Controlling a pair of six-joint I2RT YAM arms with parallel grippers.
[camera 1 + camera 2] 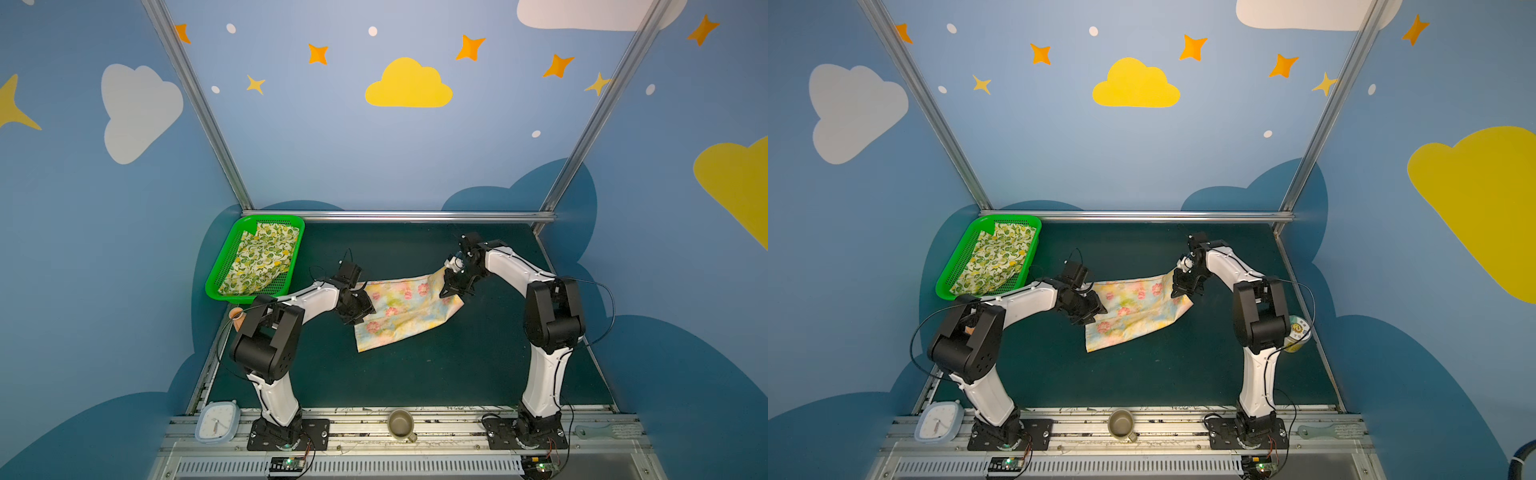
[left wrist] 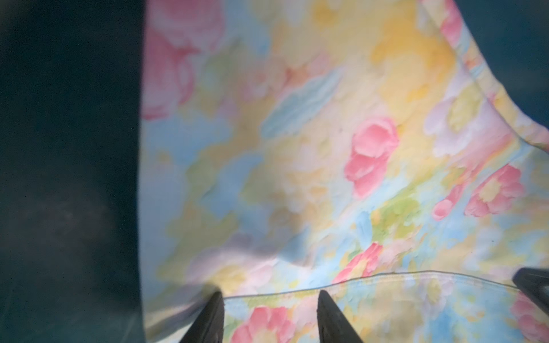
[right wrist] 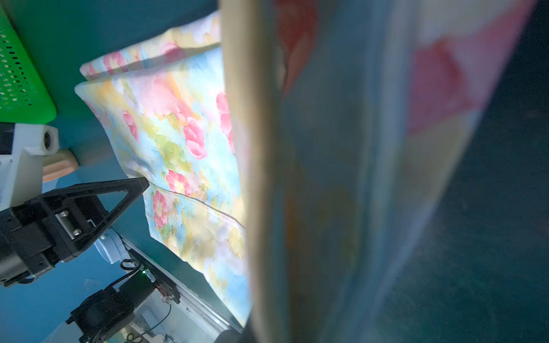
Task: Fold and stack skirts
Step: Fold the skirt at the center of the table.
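Observation:
The pale yellow skirt with pink flowers (image 1: 409,311) (image 1: 1138,311) lies in the middle of the dark table. Its far right corner is lifted off the table, and my right gripper (image 1: 451,286) (image 1: 1179,286) is shut on that corner. In the right wrist view its cloth (image 3: 326,148) hangs close before the camera and hides the jaws. My left gripper (image 1: 358,311) (image 2: 271,294) is at the skirt's left edge, open, with the hem (image 2: 386,274) lying between its fingers. The lemon-print skirt (image 1: 259,259) (image 1: 996,257) lies in the green basket (image 1: 214,286) at the back left.
On the front rail are a pale blue clock (image 1: 217,419), a mug (image 1: 401,424) and a light green tool (image 1: 602,430). A printed can (image 1: 1296,334) stands behind the right arm. A peach object (image 1: 237,320) sits by the left arm's elbow.

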